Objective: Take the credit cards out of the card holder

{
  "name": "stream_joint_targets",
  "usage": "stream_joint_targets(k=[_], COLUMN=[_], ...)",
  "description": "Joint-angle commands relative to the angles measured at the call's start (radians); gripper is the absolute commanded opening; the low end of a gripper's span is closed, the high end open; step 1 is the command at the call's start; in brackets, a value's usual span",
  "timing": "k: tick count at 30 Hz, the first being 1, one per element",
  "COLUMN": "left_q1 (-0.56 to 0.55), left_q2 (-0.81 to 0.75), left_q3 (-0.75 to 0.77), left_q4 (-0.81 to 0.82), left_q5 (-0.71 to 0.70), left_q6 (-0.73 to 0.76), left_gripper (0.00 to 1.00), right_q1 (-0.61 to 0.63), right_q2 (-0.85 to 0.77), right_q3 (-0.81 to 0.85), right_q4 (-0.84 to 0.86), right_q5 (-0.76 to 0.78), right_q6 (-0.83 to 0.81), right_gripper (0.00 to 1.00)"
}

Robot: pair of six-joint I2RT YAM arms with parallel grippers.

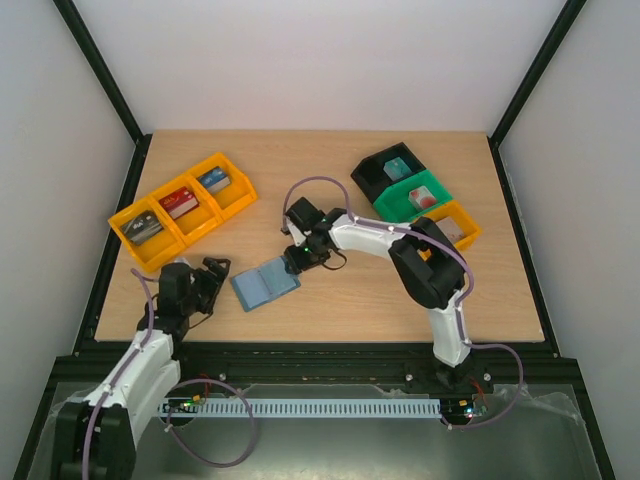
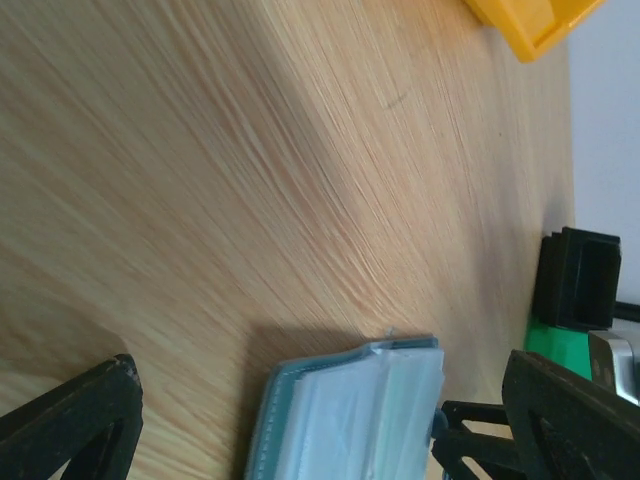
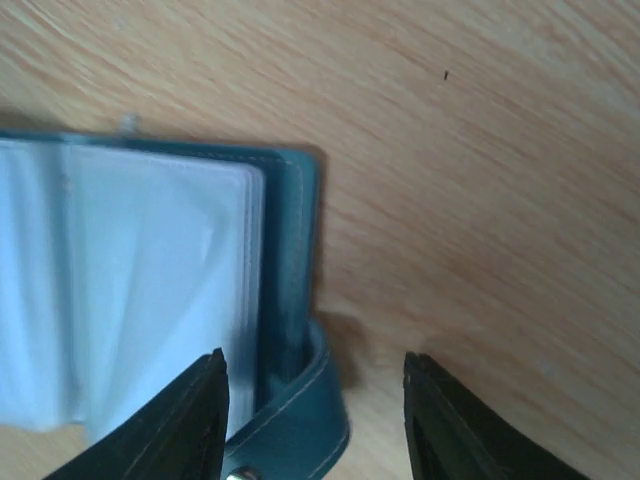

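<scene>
The card holder (image 1: 265,285) lies open and flat on the desk (image 1: 400,320), its pale clear sleeves (image 3: 150,300) facing up. We cannot make out the credit cards themselves; we judge they sit inside those sleeves. The right gripper (image 3: 315,425) hangs low over the holder's right-hand edge, jaws apart and pinching nothing. The teal cover edge and the small closing tab (image 3: 318,395) lie between its fingers. The left gripper (image 1: 213,283) sits just beside the holder's left edge, fully released, its jaws framing the holder in its own wrist view.

The step in hand, as we read it, is getting a first purchase on the holder so that a card can be drawn out. To do it well, we would take the tab or the stitched cover rather than the bundle of sleeves, which look thin and slippery and would likely fan out of a pinch. We would bite only the cover edge, keep the fingertips off the desk, and lift little, since the holder looks light and may fold shut. The left gripper is well placed to pin the holder's opposite side before any card is pulled. Without that, we expect the whole holder to drag along with the card.
</scene>
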Motion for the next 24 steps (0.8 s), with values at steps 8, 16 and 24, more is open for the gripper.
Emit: stream_joint_targets(k=[8,16,24], left_q1=[-0.074,-0.113,-0.118], left_q2=[0.124,0.122,0.118], left_q3=[-0.013,-0.018,-0.019], left_q4=[0.138,0.292,0.291], left_q5=[0.042,0.075,0.061], left_q6=[-0.031,0.001,0.043], left_gripper=[0.92,0.71,0.33], right_q1=[0.037,0.037,0.037], right_q2=[-0.010,-0.018,-0.031], right_q3=[-0.145,-0.143,-0.150], right_q4=[0.135,0.205,0.248], right_q5=[-0.187,-0.245,-0.268], right_q6=[0.086,0.134,0.154], right_gripper=[0.37,0.32,0.32])
